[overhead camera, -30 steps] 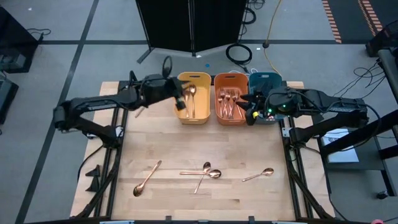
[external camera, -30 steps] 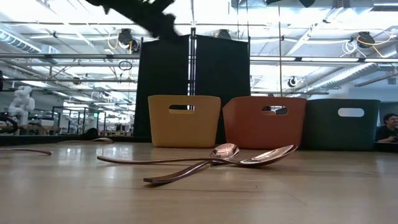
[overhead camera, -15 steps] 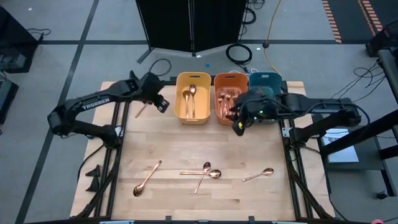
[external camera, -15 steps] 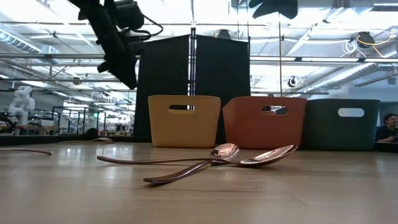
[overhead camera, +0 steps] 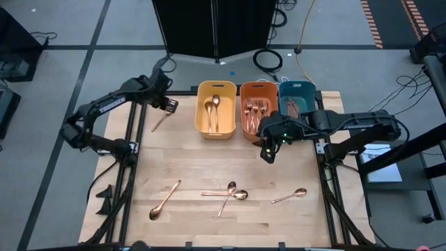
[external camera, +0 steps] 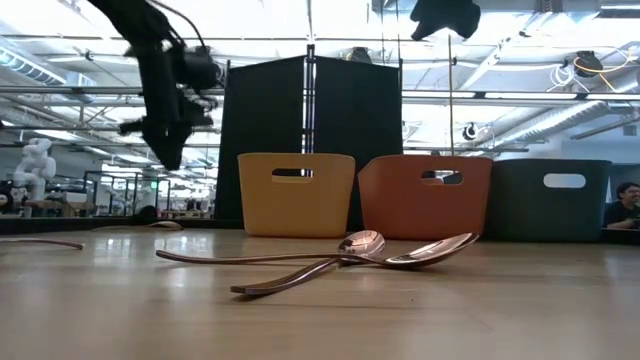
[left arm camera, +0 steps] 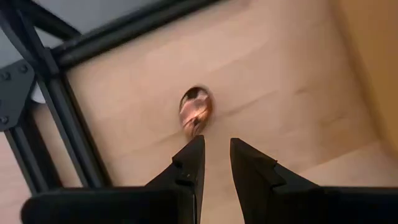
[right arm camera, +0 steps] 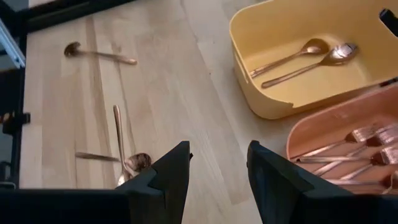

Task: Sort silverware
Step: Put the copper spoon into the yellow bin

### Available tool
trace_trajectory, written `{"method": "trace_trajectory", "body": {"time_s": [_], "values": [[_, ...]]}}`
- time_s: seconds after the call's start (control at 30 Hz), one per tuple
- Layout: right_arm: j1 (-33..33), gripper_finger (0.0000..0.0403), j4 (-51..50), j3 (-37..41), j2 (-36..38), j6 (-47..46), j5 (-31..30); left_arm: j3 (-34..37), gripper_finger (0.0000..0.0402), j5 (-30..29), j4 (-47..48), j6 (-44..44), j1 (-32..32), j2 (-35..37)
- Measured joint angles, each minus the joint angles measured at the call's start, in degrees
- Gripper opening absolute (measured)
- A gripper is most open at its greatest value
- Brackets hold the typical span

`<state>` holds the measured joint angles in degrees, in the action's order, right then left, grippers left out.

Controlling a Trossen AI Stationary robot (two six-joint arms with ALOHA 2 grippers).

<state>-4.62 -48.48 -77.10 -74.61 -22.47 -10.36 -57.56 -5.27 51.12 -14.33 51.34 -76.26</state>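
Observation:
Copper silverware is spread over the table and bins. Two spoons lie in the yellow bin (overhead camera: 216, 109), forks in the orange bin (overhead camera: 258, 111), knives in the teal bin (overhead camera: 297, 96). One spoon (overhead camera: 161, 123) lies on the table left of the yellow bin. My left gripper (overhead camera: 171, 106) hovers above it, open, with the spoon's bowl (left arm camera: 196, 111) just beyond its fingertips (left arm camera: 216, 144). A lone spoon (overhead camera: 164, 199), a crossed pair (overhead camera: 226, 194) and another spoon (overhead camera: 298, 194) lie near the near edge. My right gripper (overhead camera: 269, 153) hangs open and empty (right arm camera: 217, 152) in front of the orange bin.
The three bins stand in a row along the far edge (external camera: 295, 193). Black frame rails (left arm camera: 56, 124) run along the table's left side, close to the left gripper. Bare wood (overhead camera: 209, 160) lies between the bins and the spoons at the near edge.
My left gripper has swung from above the yellow bin toward the table's left edge and come down, and now hangs over the spoon lying there. My right gripper has moved from over the orange and teal bins toward the near edge, out over the bare wood.

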Motion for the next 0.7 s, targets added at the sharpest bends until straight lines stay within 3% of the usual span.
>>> {"method": "trace_trajectory", "body": {"time_s": [0.17,0.27,0.7], "values": [[0.0,0.0148,0.2,0.0,-0.5,1.9,1.9,0.0,0.0082,2.7,4.0,2.6,2.6,-8.8],[0.0,0.0148,0.2,0.0,-0.5,1.9,3.3,0.0,0.0096,1.0,6.1,3.5,3.6,-12.7],[-1.9,0.0148,-4.1,0.0,-0.3,0.7,4.7,0.0,0.0177,-1.8,4.9,10.7,4.1,-16.4]]}}
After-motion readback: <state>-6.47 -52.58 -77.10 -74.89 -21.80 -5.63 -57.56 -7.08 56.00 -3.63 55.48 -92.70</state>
